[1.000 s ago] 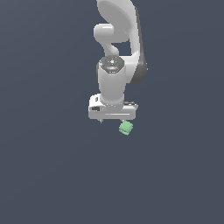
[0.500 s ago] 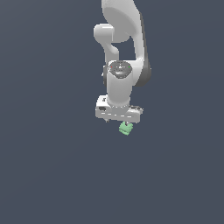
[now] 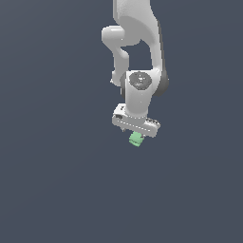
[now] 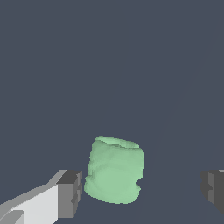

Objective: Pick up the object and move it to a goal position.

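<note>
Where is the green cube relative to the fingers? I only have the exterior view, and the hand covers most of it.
Observer: In the wrist view the green cube sits between the two fingertips, nearer one pad than the other.
Operator: Is it gripped?
Observer: No. The gripper is open, with dark floor showing between the cube and the far pad.
Operator: Does the cube look clean-edged?
Observer: Not quite. Its faces look lumpy and its corners rounded up close.
</note>
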You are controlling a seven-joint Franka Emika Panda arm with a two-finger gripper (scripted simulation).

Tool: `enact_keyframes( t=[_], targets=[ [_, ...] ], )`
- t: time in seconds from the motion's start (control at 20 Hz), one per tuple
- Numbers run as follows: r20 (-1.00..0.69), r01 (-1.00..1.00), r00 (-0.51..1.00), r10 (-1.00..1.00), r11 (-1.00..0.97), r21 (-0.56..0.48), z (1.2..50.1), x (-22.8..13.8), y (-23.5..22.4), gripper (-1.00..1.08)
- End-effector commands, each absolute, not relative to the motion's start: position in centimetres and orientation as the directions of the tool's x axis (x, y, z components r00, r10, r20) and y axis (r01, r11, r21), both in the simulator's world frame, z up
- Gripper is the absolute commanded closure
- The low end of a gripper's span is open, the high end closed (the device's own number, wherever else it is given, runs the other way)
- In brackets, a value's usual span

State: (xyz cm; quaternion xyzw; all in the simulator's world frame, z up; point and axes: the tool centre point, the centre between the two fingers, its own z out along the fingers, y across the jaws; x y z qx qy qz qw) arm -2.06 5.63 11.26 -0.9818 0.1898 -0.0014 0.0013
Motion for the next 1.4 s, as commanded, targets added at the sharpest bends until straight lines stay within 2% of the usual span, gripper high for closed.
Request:
enact_keyframes(
  t=[0.0, 0.5, 1.0, 1.35],
  targets=[
    [0.002, -0.419, 0.908, -0.419, -0.908, -0.003, 10.7, -2.4, 6.3, -0.92],
    [0.000, -0.526, 0.850, -0.526, -0.850, 0.000, 9.3, -3.5, 7.9, -0.92],
    [0.000, -0.540, 0.842, -0.540, -0.842, 0.000, 8.8, -3.6, 8.2, -0.92],
    [0.000, -0.542, 0.840, -0.542, -0.840, 0.000, 5.9, -3.7, 8.2, -0.92]
  ],
)
